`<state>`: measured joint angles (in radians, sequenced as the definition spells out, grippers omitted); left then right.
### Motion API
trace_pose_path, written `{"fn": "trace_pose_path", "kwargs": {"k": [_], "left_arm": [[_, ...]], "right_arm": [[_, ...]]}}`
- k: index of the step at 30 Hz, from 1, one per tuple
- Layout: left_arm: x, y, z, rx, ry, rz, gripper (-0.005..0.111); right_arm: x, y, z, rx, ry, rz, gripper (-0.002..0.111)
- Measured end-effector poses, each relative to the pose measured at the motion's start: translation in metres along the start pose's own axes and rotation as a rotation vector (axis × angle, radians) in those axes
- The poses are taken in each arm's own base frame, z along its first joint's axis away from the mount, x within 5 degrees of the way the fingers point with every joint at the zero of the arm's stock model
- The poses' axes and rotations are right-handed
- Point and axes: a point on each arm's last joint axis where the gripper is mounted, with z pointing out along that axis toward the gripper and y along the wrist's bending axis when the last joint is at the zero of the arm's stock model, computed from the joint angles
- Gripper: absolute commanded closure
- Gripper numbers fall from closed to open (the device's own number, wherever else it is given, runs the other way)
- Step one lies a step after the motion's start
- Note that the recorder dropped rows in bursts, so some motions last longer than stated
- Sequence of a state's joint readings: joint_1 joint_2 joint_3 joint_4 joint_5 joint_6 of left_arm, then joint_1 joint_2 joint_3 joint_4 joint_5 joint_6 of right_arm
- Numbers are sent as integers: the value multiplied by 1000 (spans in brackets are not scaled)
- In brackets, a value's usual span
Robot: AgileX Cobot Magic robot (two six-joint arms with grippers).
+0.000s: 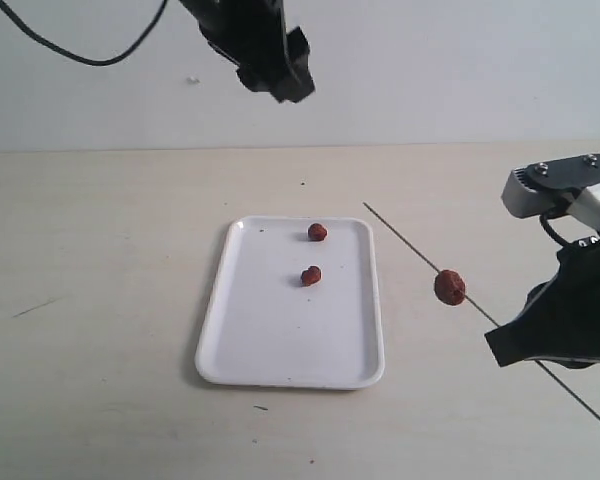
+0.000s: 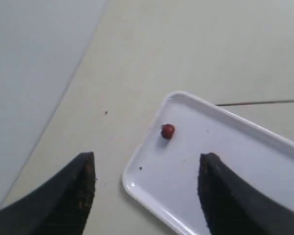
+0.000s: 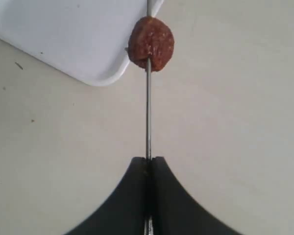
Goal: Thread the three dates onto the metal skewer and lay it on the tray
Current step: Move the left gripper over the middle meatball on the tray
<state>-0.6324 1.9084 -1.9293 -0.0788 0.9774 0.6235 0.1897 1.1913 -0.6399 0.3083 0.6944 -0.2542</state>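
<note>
The white tray (image 1: 280, 340) lies mid-table with two dark red-brown dates on it, one near its far edge (image 1: 318, 232) and one near its middle (image 1: 311, 276). The third date (image 1: 450, 287) is pierced on the thin metal skewer (image 1: 400, 238), held slanting just right of the tray. My right gripper (image 1: 502, 345) is shut on the skewer (image 3: 148, 112), with the date (image 3: 151, 43) a short way beyond its tips (image 3: 148, 160). My left gripper (image 1: 283, 88) hangs high behind the tray, open and holding nothing (image 2: 149, 156); below it I see a tray corner (image 2: 225, 161) and one date (image 2: 167, 131).
A black cable (image 1: 80, 55) hangs against the pale wall at the back left. The beige tabletop (image 1: 100, 300) carries a few dark specks and a thin mark at the left. The skewer's tip (image 2: 259, 103) shows past the tray's far rim.
</note>
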Motion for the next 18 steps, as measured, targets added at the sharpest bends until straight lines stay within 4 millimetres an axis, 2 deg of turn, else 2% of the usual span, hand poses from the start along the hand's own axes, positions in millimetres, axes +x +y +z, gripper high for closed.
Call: {"fn": "trace_pose_path", "kwargs": {"k": [6, 9, 12, 18], "left_arm": [[15, 25, -6, -96, 19, -515, 46], [23, 29, -1, -92, 55, -658, 46], [28, 22, 16, -21, 115, -775, 46], [40, 1, 68, 172, 268, -981, 46]], "right_arm": [[10, -5, -13, 86, 42, -13, 108], [15, -9, -20, 144, 59, -17, 108], [20, -11, -26, 176, 86, -24, 108], [28, -14, -32, 221, 153, -42, 108]]}}
